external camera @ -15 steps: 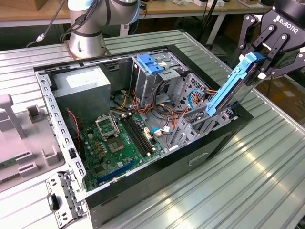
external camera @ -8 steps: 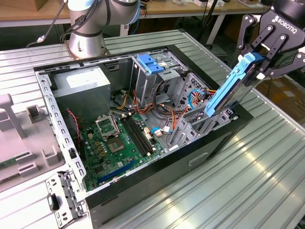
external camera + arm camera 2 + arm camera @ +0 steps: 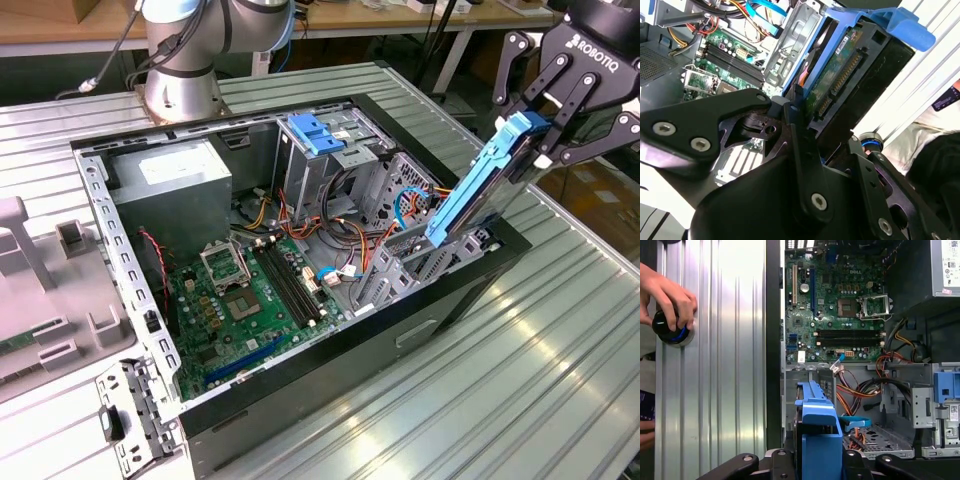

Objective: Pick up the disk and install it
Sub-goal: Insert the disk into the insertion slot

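Gripper (image 3: 538, 135), jaws closed on the upper, tabbed end of the disk (image 3: 472, 198). The disk leans steeply over the case (image 3: 330, 385) wall, its lower end inside the case at the bay (image 3: 405, 268); whether it touches there cannot be told. Seating it well probably calls for squaring the rails to the bay's guides and keeping clear of the cables (image 3: 847, 390) inside the case. Rails: smooth, moulded blue plastic. Disk underside, in the second wrist view: green circuit board, toothed connector row. Bay: perforated grey sheet metal. Case: black, boxy.
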